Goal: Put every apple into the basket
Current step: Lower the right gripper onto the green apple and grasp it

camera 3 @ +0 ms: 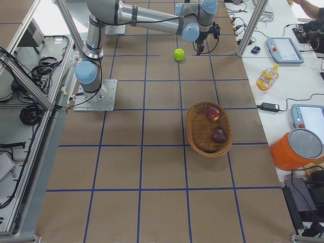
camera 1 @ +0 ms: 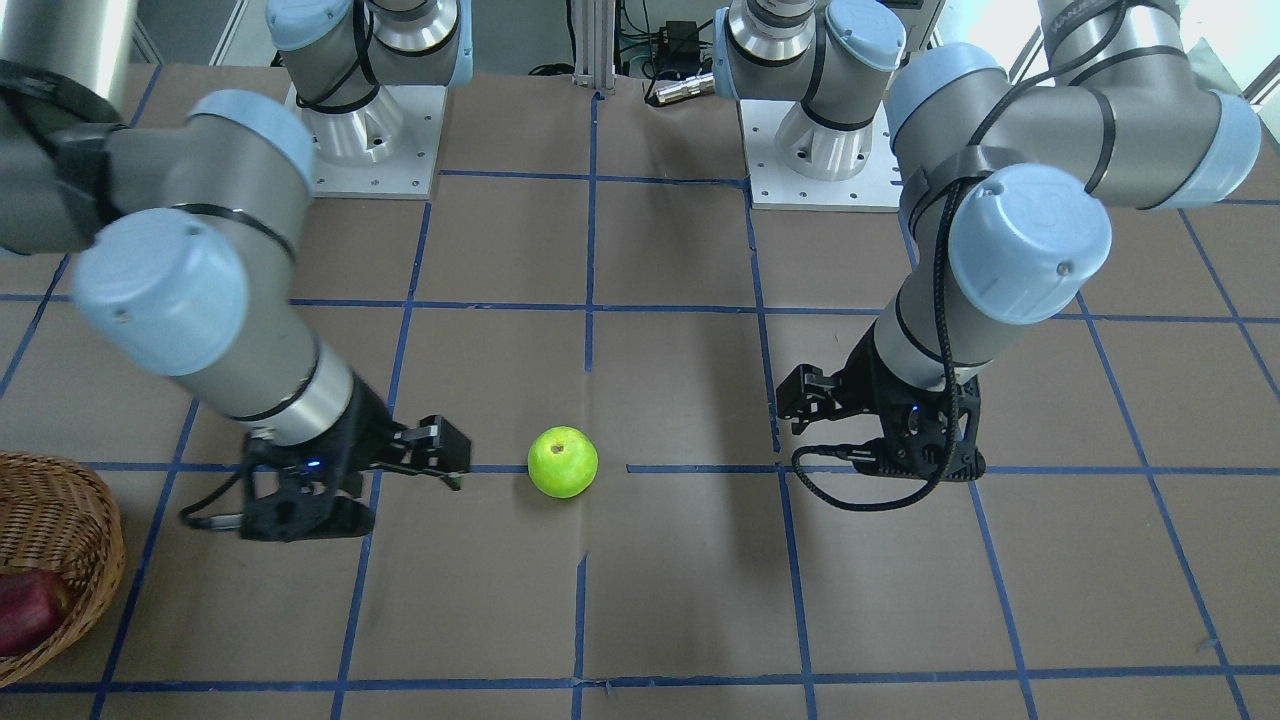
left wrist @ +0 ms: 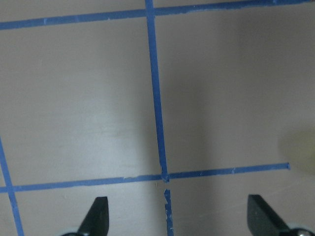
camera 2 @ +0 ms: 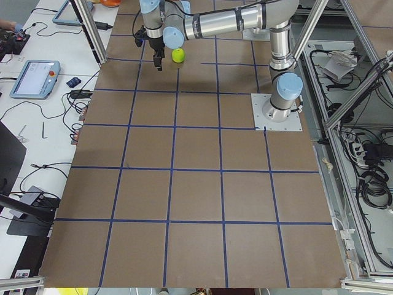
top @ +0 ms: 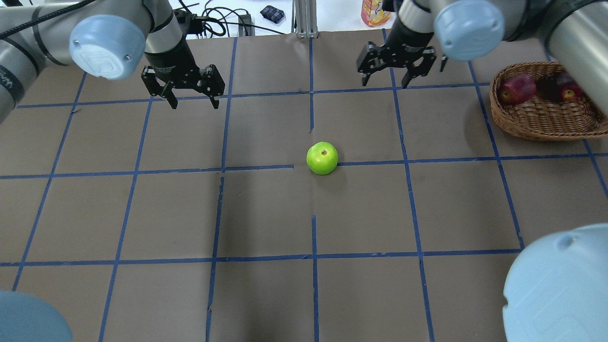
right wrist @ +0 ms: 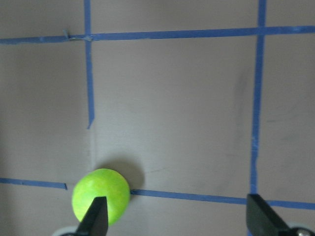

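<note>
1 green apple (top: 322,158) sits outside the basket (top: 536,126), 2 red apples (top: 517,89) inside.

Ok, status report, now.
Left gripper, right gripper open, empty. Green apple loose mid-table. Red apple, maroon apple in basket. Nothing blocking.

Bright, even light from overhead falls on the table (top: 266,213). Shadows are soft and faint, with a small one just beside the apple (top: 322,158). In the front-facing view, daylight glares white at the far corner behind the left arm (camera 1: 1100,110). Both wrist views are soft, the left one hazier, with a pale yellowish blur (left wrist: 301,147) at its right edge. The arm caps (top: 555,285) nearest the overhead camera are out of focus.
</note>
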Controlling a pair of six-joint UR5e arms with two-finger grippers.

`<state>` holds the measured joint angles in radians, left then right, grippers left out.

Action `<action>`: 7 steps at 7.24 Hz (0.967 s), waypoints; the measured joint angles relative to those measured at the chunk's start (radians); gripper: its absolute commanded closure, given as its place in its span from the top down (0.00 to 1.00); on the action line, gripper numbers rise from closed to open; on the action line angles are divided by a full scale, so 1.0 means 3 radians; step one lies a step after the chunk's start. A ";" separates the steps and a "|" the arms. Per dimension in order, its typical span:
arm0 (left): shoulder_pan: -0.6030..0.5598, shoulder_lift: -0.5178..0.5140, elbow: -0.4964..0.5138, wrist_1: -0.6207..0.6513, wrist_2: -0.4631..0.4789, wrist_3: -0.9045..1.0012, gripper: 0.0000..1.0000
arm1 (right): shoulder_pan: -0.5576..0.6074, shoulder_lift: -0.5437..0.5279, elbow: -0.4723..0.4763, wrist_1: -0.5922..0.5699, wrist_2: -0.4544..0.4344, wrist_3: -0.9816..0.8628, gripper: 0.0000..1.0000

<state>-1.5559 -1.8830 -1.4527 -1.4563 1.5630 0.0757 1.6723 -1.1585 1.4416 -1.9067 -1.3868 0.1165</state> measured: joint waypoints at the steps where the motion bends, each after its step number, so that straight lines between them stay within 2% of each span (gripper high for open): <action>1: 0.0084 0.0051 0.0001 -0.0051 -0.0010 0.0064 1.00 | 0.0214 0.0007 0.0295 -0.0428 -0.0010 0.0305 1.00; 3: 0.0145 0.0167 0.0025 -0.0273 0.0003 0.0103 1.00 | 0.0453 0.0032 0.0884 -0.1210 -0.0023 0.0544 1.00; 4: 0.0140 0.0267 0.0036 -0.0408 -0.0003 0.0093 1.00 | 0.0546 0.0091 0.1025 -0.1445 -0.0027 0.0612 1.00; 5: 0.0128 0.0376 0.0047 -0.0498 -0.0004 0.0096 1.00 | 0.0624 0.0172 0.1082 -0.1588 -0.0066 0.0659 1.00; 7: 0.0116 0.0564 0.0058 -0.0577 -0.0003 0.0092 1.00 | 0.0704 0.0341 0.1134 -0.1749 -0.0372 0.0672 1.00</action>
<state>-1.5210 -1.7137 -1.4352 -1.6295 1.5622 0.1034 1.8835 -1.0564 1.7817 -2.4314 -1.4984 0.3181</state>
